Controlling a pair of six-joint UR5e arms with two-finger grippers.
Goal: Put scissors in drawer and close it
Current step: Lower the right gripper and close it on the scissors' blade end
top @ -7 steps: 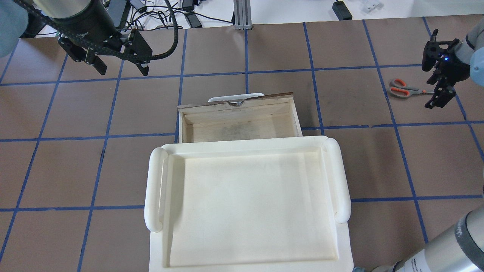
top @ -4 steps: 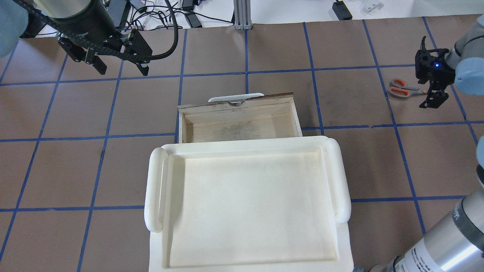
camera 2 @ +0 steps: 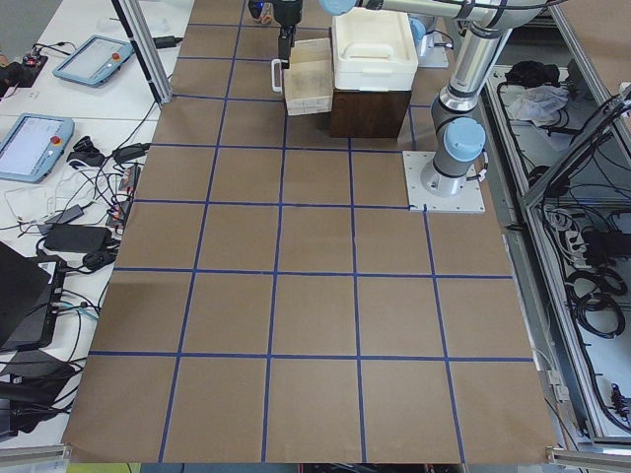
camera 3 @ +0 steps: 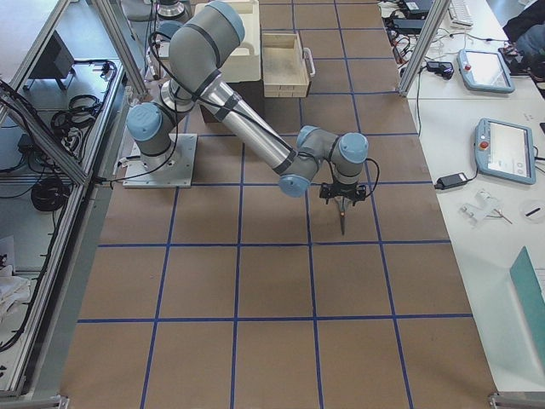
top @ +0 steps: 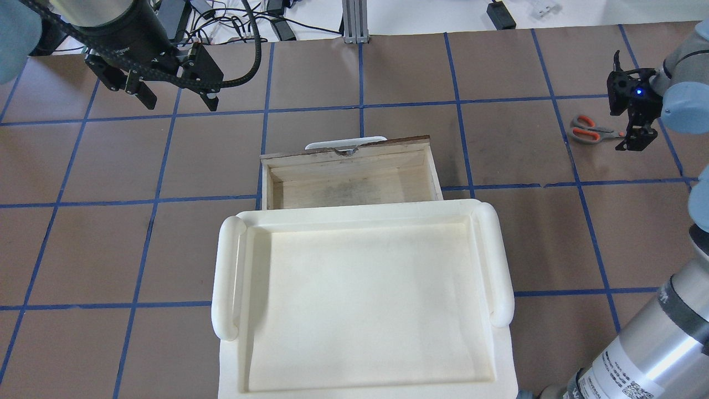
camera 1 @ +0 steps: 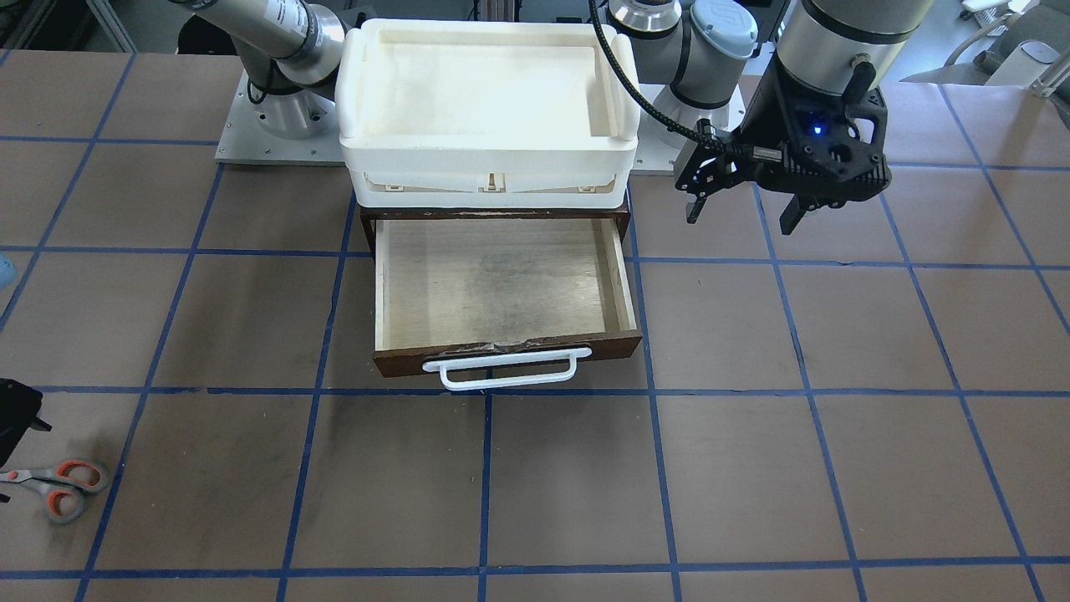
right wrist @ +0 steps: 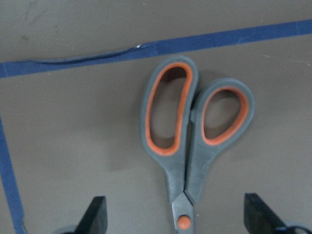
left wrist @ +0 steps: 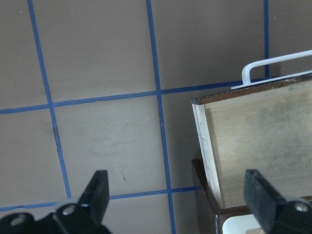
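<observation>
Across the table from the robot, the front-facing camera shows the shallow wooden drawer [camera 1: 493, 284], dark brown at the front, drawn out from under the moulded white plastic tray [camera 1: 620, 84]. Its pale plywood floor is bare and faintly scuffed, its white plastic bar handle [camera 1: 500, 372] towards the operators. Open like this, it can be loaded from above. The left gripper [camera 1: 741, 222] hangs off to its side, black fingers spread wide on nothing, probably parked for the closing push.

From overhead, the small grey-handled scissors with orange-red loop linings [top: 590, 132] lie flat on the matte brown paper tabletop with its blue tape grid [top: 526, 244]. They are far to the robot's right and well apart from the drawer. The right gripper [top: 634, 136] points down over their blade end.

The left side view shows the drawer jutting from a squat dark brown cabinet [camera 2: 370, 110]; the right side view, the near arm stretched out over the paper.

The left wrist camera sees the drawer's thin plywood wall and one handle end.

The right wrist camera looks down on the shut scissors: smooth rounded loops, an orange rivet [right wrist: 184, 223] at the pivot. Two black fingertips [right wrist: 261, 214] flank that narrow neck, wide apart, gripping nothing; likely the slimmest, stiffest place to pinch.
</observation>
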